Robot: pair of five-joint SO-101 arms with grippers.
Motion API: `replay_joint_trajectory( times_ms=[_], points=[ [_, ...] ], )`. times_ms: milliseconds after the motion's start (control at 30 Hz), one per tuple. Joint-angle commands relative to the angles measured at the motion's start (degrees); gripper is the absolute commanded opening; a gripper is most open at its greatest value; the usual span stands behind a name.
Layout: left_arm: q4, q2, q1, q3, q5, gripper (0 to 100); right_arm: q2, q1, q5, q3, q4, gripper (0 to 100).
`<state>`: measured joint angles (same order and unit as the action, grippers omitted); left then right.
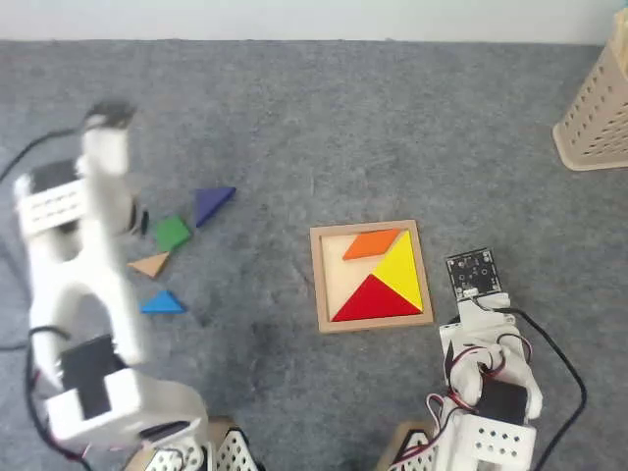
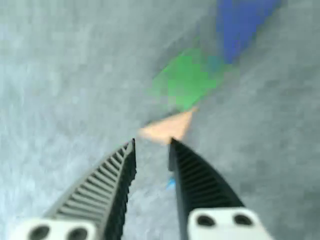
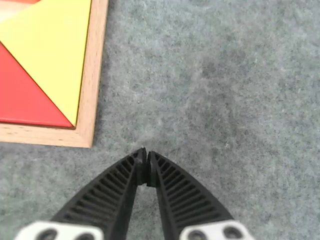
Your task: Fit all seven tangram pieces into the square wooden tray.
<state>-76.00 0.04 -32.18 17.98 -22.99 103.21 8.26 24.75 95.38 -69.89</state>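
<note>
From above, the wooden tray [image 1: 319, 285] holds three pieces [image 1: 402, 270]. Four loose pieces [image 1: 172, 233] lie well apart from it.

Left wrist view: the left gripper [image 2: 151, 145], parted and empty, hangs just short of the tan triangle [image 2: 167, 127]. I'd straddle its edges squarely before pinching.

Right wrist view: the right gripper [image 3: 146, 154] rests closed and empty beside the tray.

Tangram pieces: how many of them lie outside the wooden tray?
4, on the carpet left of the tray: a dark blue triangle farthest, then a green square, a tan triangle, a light blue triangle nearest. None seems hidden.
</note>
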Motion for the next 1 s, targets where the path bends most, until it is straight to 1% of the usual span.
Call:
replay_joint_trajectory(
  times_ms=[0,100,167,200,300,367,500,567,700,867,967],
  points=[
    [6.9,-4.6,-6.6,6.6,-5.7,13,-0.5,-0.4,1.1,1.1,0.0,0.9],
    [11.4,-5.9,-8.4,12.1,-6.5,13,-0.5,-0.4,1.0,1.1,0.0,0.9],
    [11.6,-6.7,-8.0,14.5,-6.1,14,-0.5,-0.4,0.9,1.1,0.0,0.9],
    [10.6,-6.7,-7.3,14.8,-4.5,15,-0.5,-0.4,0.9,1.1,0.0,0.9],
    [6.7,-6.2,-6.2,15.4,6.7,21,-0.5,-0.4,0.9,1.1,0.0,0.9],
    [6.2,-6.3,-4.7,16.1,14.2,24,-0.5,-0.4,0.9,1.1,0.1,0.9],
    [9.9,-6.2,0.0,17.4,27.8,25,-0.5,-0.4,0.8,1.1,0.1,0.9],
    [13.0,-6.6,3.0,20.1,31.9,25,-0.2,-0.5,0.8,1.1,0.2,0.9],
    [15.0,-5.8,4.0,21.8,32.7,25,-0.1,-2.4,0.8,1.1,0.2,0.8],
    [23.7,-3.8,3.0,24.0,36.2,25,-0.1,-2.4,0.9,1.1,0.2,0.8],
    [24.7,-3.1,3.8,23.3,36.5,25,0.0,-2.4,1.0,1.1,0.3,0.8]
  ],
)
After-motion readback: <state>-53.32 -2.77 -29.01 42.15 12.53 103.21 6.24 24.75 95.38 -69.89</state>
